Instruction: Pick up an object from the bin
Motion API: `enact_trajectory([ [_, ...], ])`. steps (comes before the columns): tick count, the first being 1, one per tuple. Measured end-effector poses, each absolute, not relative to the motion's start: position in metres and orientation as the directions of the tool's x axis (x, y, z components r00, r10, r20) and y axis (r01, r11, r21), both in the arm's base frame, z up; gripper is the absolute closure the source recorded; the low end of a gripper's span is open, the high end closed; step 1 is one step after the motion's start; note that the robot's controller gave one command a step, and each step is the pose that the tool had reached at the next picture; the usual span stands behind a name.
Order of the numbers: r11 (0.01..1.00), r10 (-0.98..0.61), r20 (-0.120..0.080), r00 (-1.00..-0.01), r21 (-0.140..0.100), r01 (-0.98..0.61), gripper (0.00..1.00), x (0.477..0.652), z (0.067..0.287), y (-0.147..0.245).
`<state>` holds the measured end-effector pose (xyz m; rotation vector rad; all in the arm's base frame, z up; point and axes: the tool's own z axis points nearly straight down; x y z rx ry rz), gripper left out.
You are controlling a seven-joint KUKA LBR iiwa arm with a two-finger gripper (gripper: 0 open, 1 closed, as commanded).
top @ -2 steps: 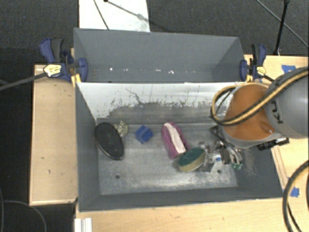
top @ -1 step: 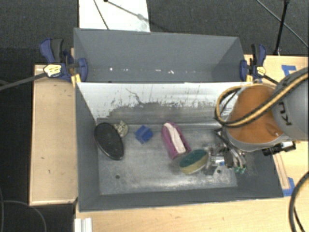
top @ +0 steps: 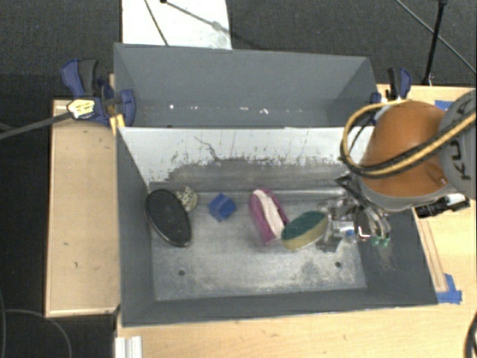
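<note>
Right now the thing nearest my gripper is an oval sponge-like pad (top: 302, 230), dark green on top with a yellow layer beneath, lying on the bin floor to the right of centre. It sits slightly tilted, its left end close against a neighbouring object and its right end running up to the tool. The gripper (top: 337, 228) is down low in the bin at that right end, touching the pad or just beside it; from this angle I cannot tell which. Nor can I tell whether the jaws are open or closed, as the metal parts of the tool blur together there. I cannot see the pad clasped by anything, so I will not call it held.

Above the tool, the arm's rounded orange cover (top: 402, 155) hangs over the bin's right wall.

Just left of the pad lies a pink and white elongated object (top: 267, 215), touching it or nearly so. Further left, apart from both, is a small blue block (top: 221, 207). Near the left wall rests a flat black oval object (top: 168, 217), with a small pale crumpled bit (top: 187, 198) just beside its upper right edge.

The grey metal bin (top: 246, 274) has a scuffed, speckled floor, bare along the front.
</note>
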<state>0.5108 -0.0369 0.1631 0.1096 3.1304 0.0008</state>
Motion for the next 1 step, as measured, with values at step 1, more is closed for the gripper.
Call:
enact_trajectory([
  [1, 0.997, 0.077, -0.012, -0.997, 0.000, 0.077, 1.00, 0.5218, 0.2347, -0.0397],
])
